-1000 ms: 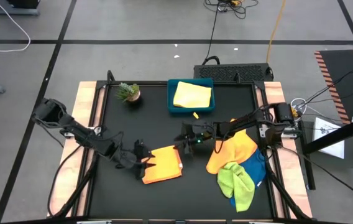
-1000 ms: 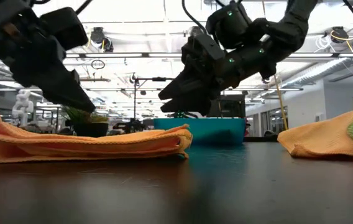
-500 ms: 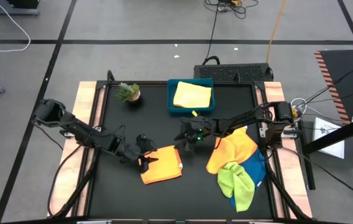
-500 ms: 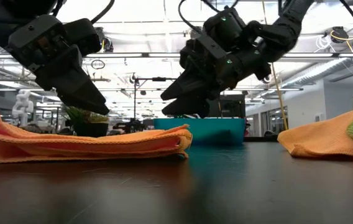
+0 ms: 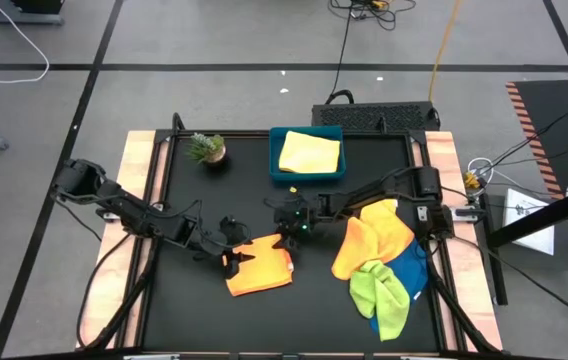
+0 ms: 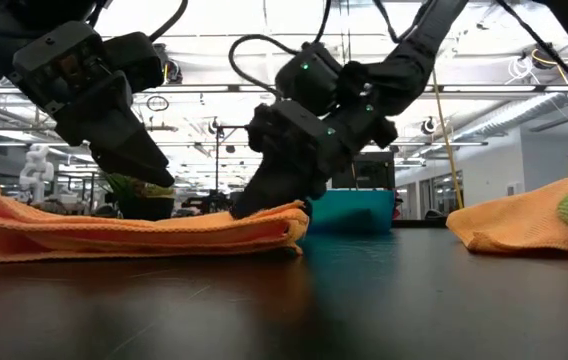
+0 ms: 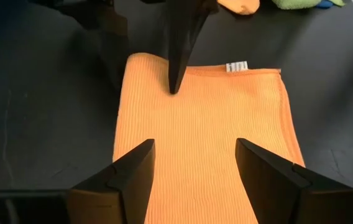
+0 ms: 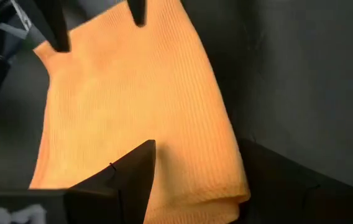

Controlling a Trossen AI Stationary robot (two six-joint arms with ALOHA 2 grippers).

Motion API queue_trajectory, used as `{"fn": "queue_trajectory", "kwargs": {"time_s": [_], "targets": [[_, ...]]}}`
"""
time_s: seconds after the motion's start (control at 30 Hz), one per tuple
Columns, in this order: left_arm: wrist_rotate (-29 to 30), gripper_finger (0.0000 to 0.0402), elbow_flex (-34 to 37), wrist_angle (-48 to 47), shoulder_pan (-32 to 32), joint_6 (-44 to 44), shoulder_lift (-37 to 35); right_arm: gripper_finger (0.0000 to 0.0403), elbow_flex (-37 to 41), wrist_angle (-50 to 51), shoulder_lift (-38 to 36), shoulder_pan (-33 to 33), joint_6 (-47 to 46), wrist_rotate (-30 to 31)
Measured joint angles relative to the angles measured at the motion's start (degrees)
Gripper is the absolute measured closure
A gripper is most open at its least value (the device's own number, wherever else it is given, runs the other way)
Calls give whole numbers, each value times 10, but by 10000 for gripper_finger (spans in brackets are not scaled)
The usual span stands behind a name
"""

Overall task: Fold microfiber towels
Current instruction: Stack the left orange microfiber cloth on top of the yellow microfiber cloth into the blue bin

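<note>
The folded orange towel (image 5: 260,272) lies at the front middle of the black counter (image 5: 224,200), and the right gripper (image 5: 286,235) has just come down onto its far right corner; half a second ago it hung clear of the cloth. In the low view its tips now touch the top layer, jaws spread astride the edge and not yet pinched. This reads as the opening of another fold, or a lift toward the tray.

The left gripper (image 5: 232,258) has held its place over the towel's left edge, jaws spread, tips just above the cloth. Both arms reach in low from the counter's sides, wrists tilted down toward the towel.

Farther right lies a pile: a second orange towel (image 5: 369,240), a lime green towel (image 5: 379,290) and a blue towel (image 5: 411,270), all unfolded. At the back, a yellow towel (image 5: 310,153) rests folded in the blue tray (image 5: 276,172), beside a small potted plant (image 5: 207,149).
</note>
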State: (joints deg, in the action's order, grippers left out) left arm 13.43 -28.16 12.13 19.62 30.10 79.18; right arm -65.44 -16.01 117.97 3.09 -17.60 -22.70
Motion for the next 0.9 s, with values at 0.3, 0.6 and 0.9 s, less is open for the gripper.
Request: {"fn": "queue_trajectory", "kwargs": {"time_s": [0.3, 0.6, 0.9], "targets": [[0, 176, 0, -1, -6, -8, 0, 262, 1, 30, -4, 3, 7, -9], [-13, 176, 0, -26, -33, -14, 0, 388, 3, 17, -3, -2, 74, -11], [-74, 176, 0, -49, -98, -28, 0, 398, 3, 24, -32, -44, 194, 110]]}}
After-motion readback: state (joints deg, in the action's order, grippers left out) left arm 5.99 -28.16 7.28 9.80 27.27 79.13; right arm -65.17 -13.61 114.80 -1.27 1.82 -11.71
